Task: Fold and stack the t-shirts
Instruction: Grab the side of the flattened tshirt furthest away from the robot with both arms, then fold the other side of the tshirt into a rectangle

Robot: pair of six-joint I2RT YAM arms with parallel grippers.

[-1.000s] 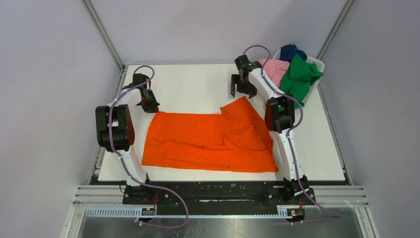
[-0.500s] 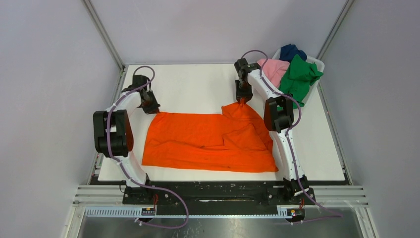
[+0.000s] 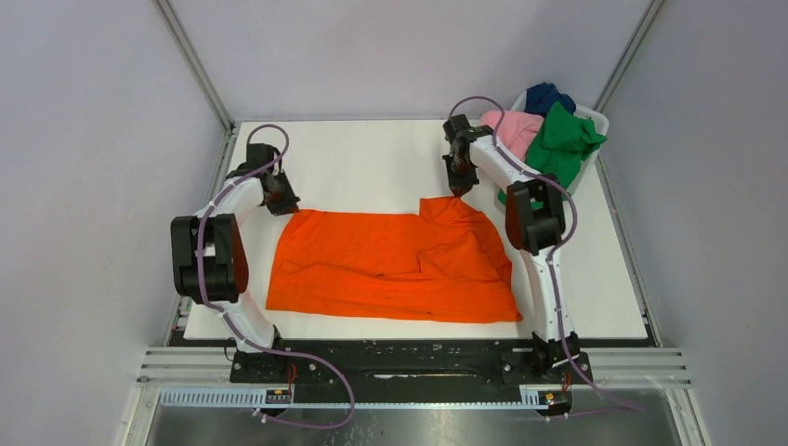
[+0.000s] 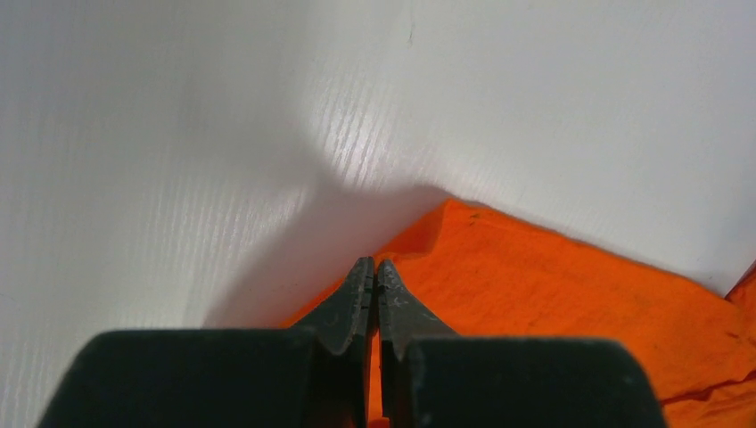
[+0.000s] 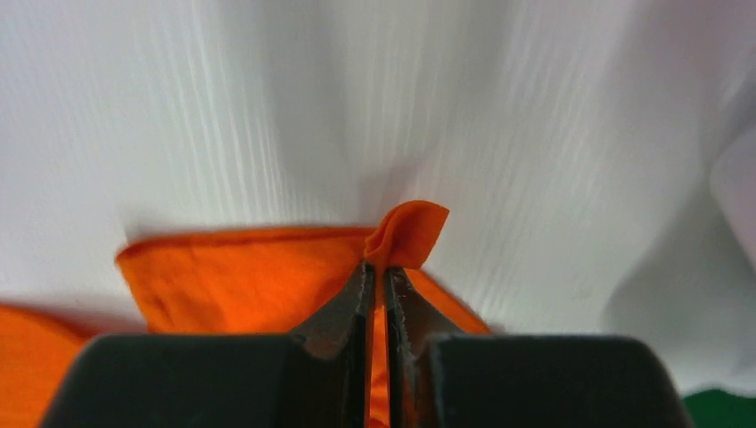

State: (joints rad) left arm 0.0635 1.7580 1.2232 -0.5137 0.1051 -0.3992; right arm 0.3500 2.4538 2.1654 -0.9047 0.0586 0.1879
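A bright orange t-shirt [image 3: 390, 265] lies spread on the white table [image 3: 372, 163]. My left gripper [image 3: 282, 203] is shut on its far left corner; in the left wrist view the orange cloth [image 4: 553, 276] shows between the fingers of that gripper [image 4: 375, 264]. My right gripper [image 3: 455, 190] is shut on the far right corner. In the right wrist view a small fold of orange cloth [image 5: 410, 232] pokes out past the tips of the gripper [image 5: 378, 269]. The green t-shirt [image 3: 562, 144], pink t-shirt [image 3: 516, 130] and dark blue t-shirt [image 3: 546, 96] are heaped at the back right.
A white basket [image 3: 599, 121] at the table's far right corner holds the three heaped shirts, close to the right arm's elbow. Bare table runs along the far side behind the orange shirt. Grey walls close in the left, right and back.
My right gripper dropped onto the orange shirt's far right corner and closed on it. The left gripper stayed shut on its corner and rose slightly.
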